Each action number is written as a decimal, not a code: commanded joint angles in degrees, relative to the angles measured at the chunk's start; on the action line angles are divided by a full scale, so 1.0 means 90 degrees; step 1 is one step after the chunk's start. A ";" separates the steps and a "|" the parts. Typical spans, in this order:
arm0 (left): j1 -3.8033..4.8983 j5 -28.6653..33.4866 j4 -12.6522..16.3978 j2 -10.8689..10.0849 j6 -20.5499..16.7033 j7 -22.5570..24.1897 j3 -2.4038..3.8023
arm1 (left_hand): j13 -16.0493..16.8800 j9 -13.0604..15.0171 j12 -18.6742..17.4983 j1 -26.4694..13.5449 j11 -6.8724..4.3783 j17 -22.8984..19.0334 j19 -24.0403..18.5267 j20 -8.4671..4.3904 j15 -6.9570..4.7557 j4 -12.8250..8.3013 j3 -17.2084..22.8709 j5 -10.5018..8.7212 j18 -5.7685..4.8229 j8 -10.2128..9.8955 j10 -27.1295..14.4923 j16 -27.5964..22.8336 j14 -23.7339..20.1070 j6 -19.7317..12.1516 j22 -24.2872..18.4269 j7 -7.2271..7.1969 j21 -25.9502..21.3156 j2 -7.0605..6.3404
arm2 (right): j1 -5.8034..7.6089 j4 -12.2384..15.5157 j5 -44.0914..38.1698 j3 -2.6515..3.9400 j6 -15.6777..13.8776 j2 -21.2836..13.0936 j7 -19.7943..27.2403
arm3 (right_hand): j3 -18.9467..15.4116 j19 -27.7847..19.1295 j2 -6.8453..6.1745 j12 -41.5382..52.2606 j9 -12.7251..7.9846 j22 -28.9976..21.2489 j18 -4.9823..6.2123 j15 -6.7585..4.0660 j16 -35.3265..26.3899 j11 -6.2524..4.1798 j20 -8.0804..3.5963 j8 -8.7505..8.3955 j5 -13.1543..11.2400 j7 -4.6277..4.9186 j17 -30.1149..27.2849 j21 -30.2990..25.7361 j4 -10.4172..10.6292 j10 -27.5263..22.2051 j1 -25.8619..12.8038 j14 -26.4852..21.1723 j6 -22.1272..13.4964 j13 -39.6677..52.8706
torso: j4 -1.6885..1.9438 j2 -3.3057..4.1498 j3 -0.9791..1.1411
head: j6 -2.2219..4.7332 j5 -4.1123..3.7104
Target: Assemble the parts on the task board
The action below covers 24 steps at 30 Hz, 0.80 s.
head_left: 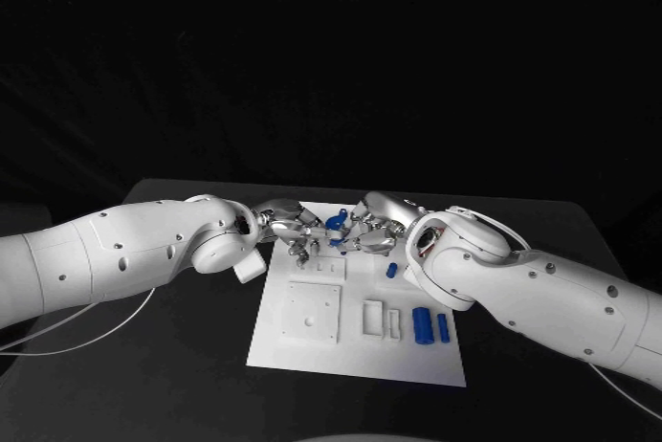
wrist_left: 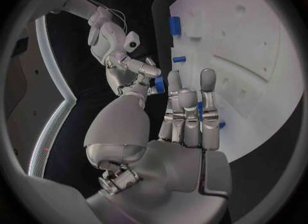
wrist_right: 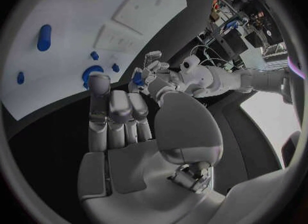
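Head view: both white arms reach inward over the far end of the task board [head_left: 352,351] on the black desk [head_left: 165,385]. Left hand [head_left: 287,224] and right hand [head_left: 362,230] nearly meet there, a small blue part [head_left: 337,239] between them; which fingers grip it, cannot tell. Two blue parts [head_left: 430,327] lie near the board's right edge.

Left wrist view: left-hand fingers [wrist_left: 188,112] partly curled, close together.

Right wrist view: right-hand fingers [wrist_right: 117,111] likewise bent, side by side.

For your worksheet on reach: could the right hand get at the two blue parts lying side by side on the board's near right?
Probably yes: the two blue parts lie uncovered on the task board, beside the right arm; the right hand must draw back.
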 commanded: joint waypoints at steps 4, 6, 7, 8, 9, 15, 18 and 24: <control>-0.0004 -0.0002 0.0022 0.0030 0.0050 0.0138 0.0006 | -0.0018 -0.0015 0.0039 0.0005 0.0001 -0.0016 -0.0011 0.0043 0.0000 -0.0204 -0.0123 0.0085 0.0048 0.0047 -0.0042 0.0050 -0.0038 -0.0038 0.0122 0.0005 -0.0032 0.0265 | 0.0000 -0.0009 -0.0027 0.0005 0.0077 0.0015 0.0014 | -0.0046 0.0305 -0.0043 -0.0021 0.0006 0.0067 -0.0109 -0.0023 -0.0027 -0.0031 -0.0029 0.0021 0.0043 0.0006 0.0002 -0.0018 0.0000 0.0005 0.0030 -0.0001 -0.0001 0.0006 | 0.0002 -0.0003 0.0005 | -0.0014 -0.0004; -0.0004 0.0020 0.0022 0.0030 -0.0001 0.0163 0.0006 | -0.0020 -0.0012 0.0039 0.0015 -0.0006 -0.0022 -0.0011 0.0039 0.0000 -0.0278 -0.0181 0.0062 0.0047 0.0059 -0.0053 0.0050 -0.0039 -0.0029 0.0121 -0.0003 -0.0029 0.0424 | 0.0000 -0.0012 -0.0026 0.0005 0.0086 0.0015 0.0016 | -0.0046 0.0305 -0.0043 -0.0021 0.0006 0.0067 -0.0109 -0.0023 -0.0027 -0.0031 -0.0029 0.0021 0.0043 0.0006 0.0002 -0.0018 0.0000 0.0005 0.0030 -0.0001 -0.0001 0.0006 | 0.0003 -0.0002 0.0006 | -0.0016 -0.0008; -0.0004 0.0035 0.0021 0.0030 -0.0030 0.0182 0.0006 | -0.0018 0.0000 0.0047 0.0030 -0.0011 -0.0029 -0.0005 0.0038 -0.0006 -0.0344 -0.0246 0.0084 0.0048 0.0081 -0.0057 0.0048 -0.0034 -0.0019 0.0119 -0.0016 -0.0031 0.0520 | 0.0000 -0.0013 -0.0026 0.0005 0.0090 0.0015 0.0017 | -0.0046 0.0305 -0.0043 -0.0021 0.0006 0.0067 -0.0109 -0.0023 -0.0027 -0.0031 -0.0029 0.0021 0.0043 0.0006 0.0002 -0.0018 0.0000 0.0005 0.0030 -0.0001 -0.0001 0.0006 | 0.0003 -0.0002 0.0006 | -0.0016 -0.0008; -0.0004 0.0051 0.0021 0.0029 -0.0052 0.0200 0.0006 | -0.0019 0.0009 0.0046 0.0073 -0.0019 -0.0030 0.0002 0.0032 -0.0014 -0.0377 -0.0220 0.0316 0.0048 0.0093 -0.0054 0.0052 -0.0025 -0.0016 0.0121 -0.0027 -0.0027 0.0570 | 0.0000 -0.0015 -0.0025 0.0005 0.0093 0.0014 0.0017 | -0.0046 0.0305 -0.0043 -0.0021 0.0006 0.0067 -0.0109 -0.0023 -0.0027 -0.0031 -0.0029 0.0021 0.0043 0.0006 0.0002 -0.0018 0.0000 0.0005 0.0030 -0.0001 -0.0001 0.0006 | 0.0003 -0.0002 0.0006 | -0.0018 -0.0006; -0.0004 0.0066 0.0020 0.0028 -0.0067 0.0217 0.0006 | -0.0021 0.0015 0.0044 0.0097 -0.0025 -0.0031 0.0004 0.0028 -0.0018 -0.0405 -0.0205 0.0422 0.0044 0.0099 -0.0054 0.0051 -0.0024 -0.0021 0.0122 -0.0035 -0.0026 0.0610 | 0.0000 -0.0016 -0.0025 0.0005 0.0095 0.0014 0.0017 | -0.0046 0.0305 -0.0043 -0.0021 0.0006 0.0067 -0.0109 -0.0023 -0.0027 -0.0031 -0.0029 0.0021 0.0043 0.0006 0.0002 -0.0018 0.0000 0.0005 0.0030 -0.0001 -0.0001 0.0006 | 0.0003 -0.0002 0.0008 | -0.0018 -0.0004; -0.0005 0.0147 0.0027 0.0041 -0.0036 0.0263 0.0006 | -0.0033 0.0044 0.0029 0.0332 -0.0058 -0.0020 -0.0001 0.0001 -0.0045 -0.0725 0.0046 0.0849 0.0021 0.0137 -0.0044 0.0069 -0.0018 -0.0014 0.0127 -0.0088 -0.0013 0.0864 | 0.0000 -0.0029 -0.0025 0.0005 0.0099 0.0020 0.0016 | -0.0046 0.0305 -0.0043 -0.0021 0.0006 0.0067 -0.0109 -0.0023 -0.0027 -0.0031 -0.0029 0.0021 0.0043 0.0006 0.0002 -0.0018 0.0000 0.0005 0.0030 -0.0001 -0.0001 0.0006 | -0.0001 0.0000 0.0008 | -0.0029 -0.0005; -0.0005 0.0165 0.0042 0.0048 0.0044 0.0262 0.0005 | -0.0048 0.0079 0.0009 0.0477 -0.0075 -0.0010 -0.0005 -0.0015 -0.0060 -0.0959 0.0259 0.1190 0.0007 0.0175 -0.0035 0.0081 -0.0018 -0.0012 0.0130 -0.0120 0.0002 0.0942 | 0.0000 -0.0045 -0.0024 0.0005 0.0096 0.0027 0.0016 | -0.0046 0.0305 -0.0043 -0.0021 0.0006 0.0067 -0.0109 -0.0023 -0.0027 -0.0031 -0.0029 0.0021 0.0043 0.0006 0.0002 -0.0018 0.0000 0.0005 0.0030 -0.0001 -0.0001 0.0006 | 0.0000 -0.0001 0.0008 | -0.0032 -0.0010; -0.0005 0.0190 0.0053 0.0054 0.0191 0.0249 0.0005 | -0.0084 0.0157 -0.0036 0.0394 -0.0086 0.0007 -0.0036 -0.0031 -0.0070 -0.1293 0.0531 0.1408 -0.0008 0.0250 0.0006 0.0087 -0.0026 -0.0016 0.0129 -0.0144 0.0040 0.0967 | 0.0000 -0.0078 -0.0025 0.0006 0.0092 0.0042 0.0014 | -0.0046 0.0305 -0.0043 -0.0021 0.0006 0.0067 -0.0109 -0.0023 -0.0027 -0.0031 -0.0029 0.0021 0.0043 0.0006 0.0002 -0.0018 0.0000 0.0005 0.0030 -0.0001 -0.0001 0.0006 | -0.0001 -0.0003 0.0009 | -0.0037 -0.0010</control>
